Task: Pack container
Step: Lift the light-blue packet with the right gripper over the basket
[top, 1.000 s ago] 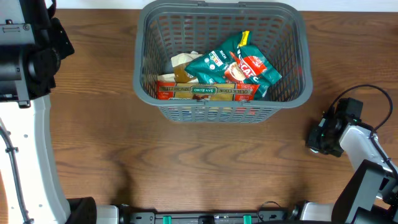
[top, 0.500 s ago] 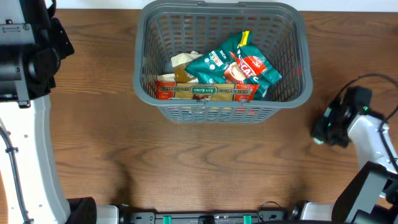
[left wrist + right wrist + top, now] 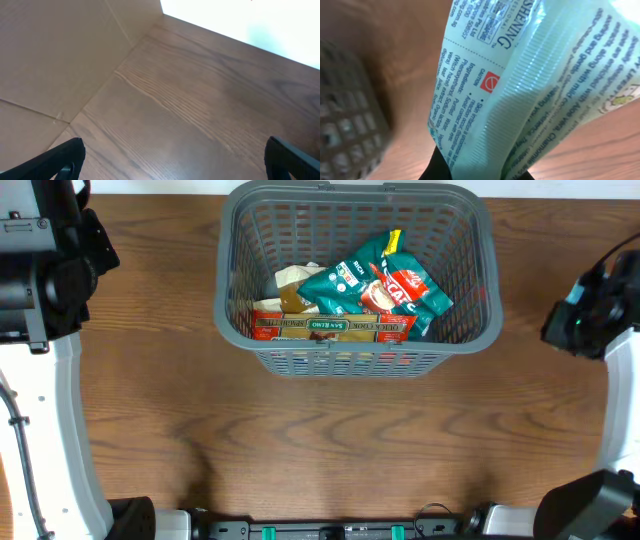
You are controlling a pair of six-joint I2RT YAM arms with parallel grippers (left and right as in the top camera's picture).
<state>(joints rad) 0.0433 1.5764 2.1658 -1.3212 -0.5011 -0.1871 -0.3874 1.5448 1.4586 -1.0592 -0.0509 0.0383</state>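
My right pincer (image 3: 580,315) has swung from lower right to the frame's right edge, clenched on a pale green wipes packet (image 3: 530,85) bound for the container (image 3: 340,360) at upper centre; left pincer (image 3: 175,165) hangs released over the desk (image 3: 165,110).

On the pale green packet (image 3: 530,85) pinched in my right claw (image 3: 476,176) I read "Ingredient:", "CAUTION", "SHENING" and "Aloe Vera, Chamomile"; well to its left, a box (image 3: 330,326) says "SAN REMO".
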